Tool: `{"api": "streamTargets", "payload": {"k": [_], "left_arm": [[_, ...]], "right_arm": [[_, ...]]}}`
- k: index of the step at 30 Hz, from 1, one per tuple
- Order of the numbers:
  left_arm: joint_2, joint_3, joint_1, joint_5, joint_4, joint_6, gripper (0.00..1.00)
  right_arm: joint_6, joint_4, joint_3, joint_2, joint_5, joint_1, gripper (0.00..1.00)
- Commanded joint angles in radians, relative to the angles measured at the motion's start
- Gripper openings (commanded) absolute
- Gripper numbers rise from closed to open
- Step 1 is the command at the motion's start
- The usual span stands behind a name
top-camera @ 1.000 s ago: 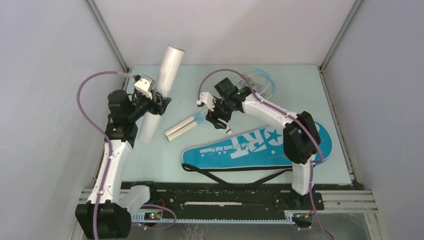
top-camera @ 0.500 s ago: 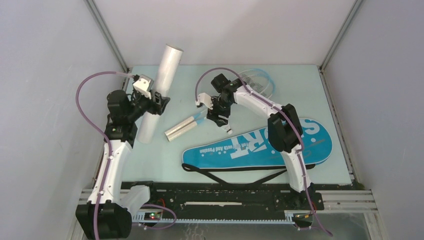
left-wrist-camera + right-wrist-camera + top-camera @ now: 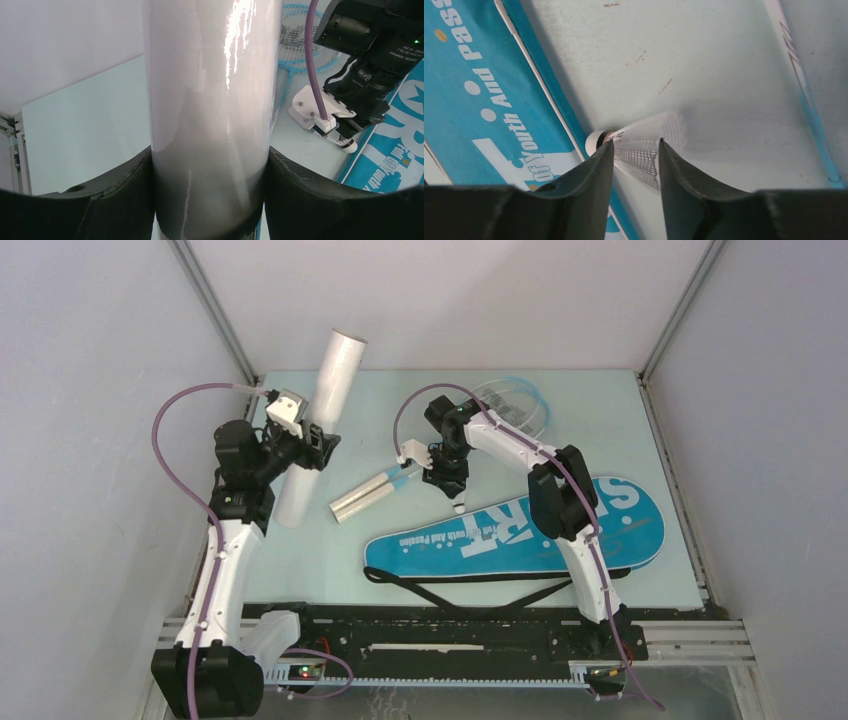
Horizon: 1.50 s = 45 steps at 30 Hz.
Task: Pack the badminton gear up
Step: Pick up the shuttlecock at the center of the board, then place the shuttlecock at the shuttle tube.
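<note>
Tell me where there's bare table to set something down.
Bare mat: the far right corner, between the racket heads, the right edge and the bag; also the near left, between the tube and the bag. Crowded mid-table: racket handles, right claw, shuttlecock.

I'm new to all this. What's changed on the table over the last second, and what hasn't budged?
The right arm's elbow swung left over the bag, and the right end effector closed in on a shuttlecock lying beside the bag, pinching its skirt. The left end effector stayed clamped on the tilted white tube; the rackets and bag did not move.
</note>
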State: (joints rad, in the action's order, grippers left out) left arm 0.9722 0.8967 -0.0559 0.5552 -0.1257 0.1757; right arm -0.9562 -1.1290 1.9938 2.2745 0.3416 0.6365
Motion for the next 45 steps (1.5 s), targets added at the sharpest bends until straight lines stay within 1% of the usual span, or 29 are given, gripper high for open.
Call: {"api": "streamTargets", "payload": {"k": [1, 3, 8, 9, 13, 17, 21, 27, 29, 32, 36, 39, 45], "left_arm": [[-0.023, 0.017, -0.007, 0.024, 0.032, 0.004, 0.24], [-0.021, 0.018, -0.007, 0.030, 0.033, 0.003, 0.24], [-0.012, 0.023, -0.006, 0.055, 0.033, -0.007, 0.24], [-0.009, 0.024, -0.006, 0.060, 0.033, -0.008, 0.24], [0.003, 0.030, -0.005, 0.090, 0.026, -0.009, 0.24], [0.029, 0.049, 0.004, 0.119, 0.002, 0.015, 0.24], [0.055, 0.053, 0.019, 0.150, -0.003, 0.030, 0.23], [0.098, 0.060, 0.047, 0.196, -0.005, 0.049, 0.23], [0.110, 0.061, 0.085, 0.212, -0.005, 0.063, 0.23], [0.129, 0.066, 0.112, 0.229, -0.007, 0.070, 0.23], [0.143, 0.078, 0.140, 0.254, -0.022, 0.086, 0.23], [0.143, 0.078, 0.160, 0.271, -0.050, 0.136, 0.23], [0.160, 0.089, 0.193, 0.315, -0.125, 0.235, 0.23]], "right_arm": [[-0.020, -0.042, 0.046, -0.028, -0.004, -0.016, 0.42], [-0.017, -0.047, 0.046, -0.044, -0.004, -0.019, 0.33], [0.008, -0.066, 0.039, -0.097, 0.013, -0.040, 0.02], [0.016, -0.064, 0.035, -0.112, 0.020, -0.043, 0.00], [0.075, -0.050, 0.019, -0.179, 0.055, -0.075, 0.00], [0.184, -0.016, -0.015, -0.264, 0.105, -0.109, 0.00], [0.306, 0.071, -0.119, -0.389, 0.145, -0.136, 0.00], [0.472, 0.192, -0.283, -0.565, 0.162, -0.148, 0.00], [0.520, 0.246, -0.337, -0.627, 0.162, -0.151, 0.00], [0.587, 0.330, -0.421, -0.719, 0.154, -0.154, 0.00], [0.649, 0.407, -0.516, -0.831, 0.141, -0.156, 0.00], [0.672, 0.465, -0.585, -0.903, 0.126, -0.164, 0.00], [0.718, 0.500, -0.623, -0.993, 0.159, -0.206, 0.00]]}}
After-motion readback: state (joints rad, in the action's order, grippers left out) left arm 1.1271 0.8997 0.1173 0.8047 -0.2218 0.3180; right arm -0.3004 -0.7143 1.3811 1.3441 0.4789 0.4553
